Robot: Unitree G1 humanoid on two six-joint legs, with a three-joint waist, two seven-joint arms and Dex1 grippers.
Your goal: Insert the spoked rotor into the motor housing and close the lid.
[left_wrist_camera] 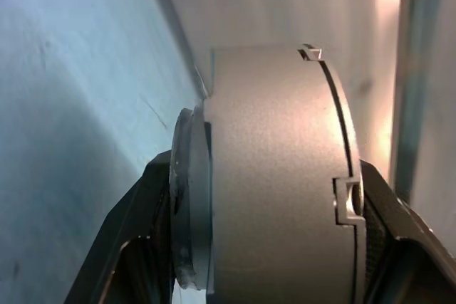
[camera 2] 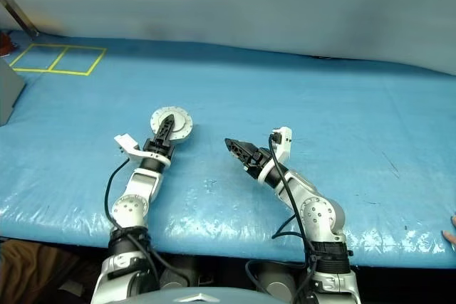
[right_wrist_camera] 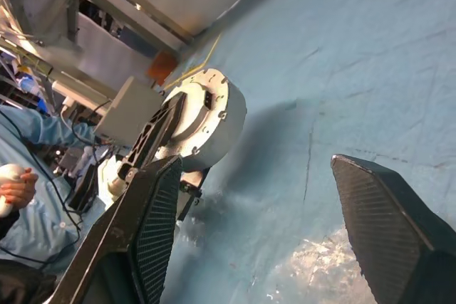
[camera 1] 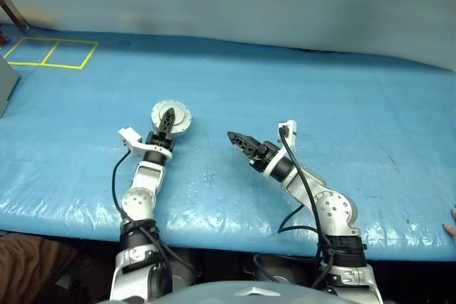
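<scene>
1. Where the left eye view shows its middle left, the motor housing [camera 1: 171, 118] appears as a round silver body with its lid on, held above the blue table cover [camera 1: 299, 105].
2. Its flat face points toward the camera, with small screws around the rim.
3. The left gripper [camera 1: 167, 120] clamps this housing, one black finger [camera 1: 167, 122] lying across the face; the left wrist view shows dark fingers on both sides of the grey cylinder wall [left_wrist_camera: 278, 176].
4. A thin seam and a small notch mark where the lid [left_wrist_camera: 347, 176] meets the wall, at the right of that wrist view.
5. The rotor cannot be made out.
6. The right gripper [camera 1: 241, 142] sits just right of centre, well apart from the housing, pointing toward the picture's left.
7. Its fingers stand wide apart with nothing between them, as the right wrist view shows.
8. Yellow tape squares [camera 1: 50, 53] lie at the upper left of the cover.
9. A person in a pale blue sleeve [right_wrist_camera: 32, 176] stands at the left edge of the right wrist view.
</scene>
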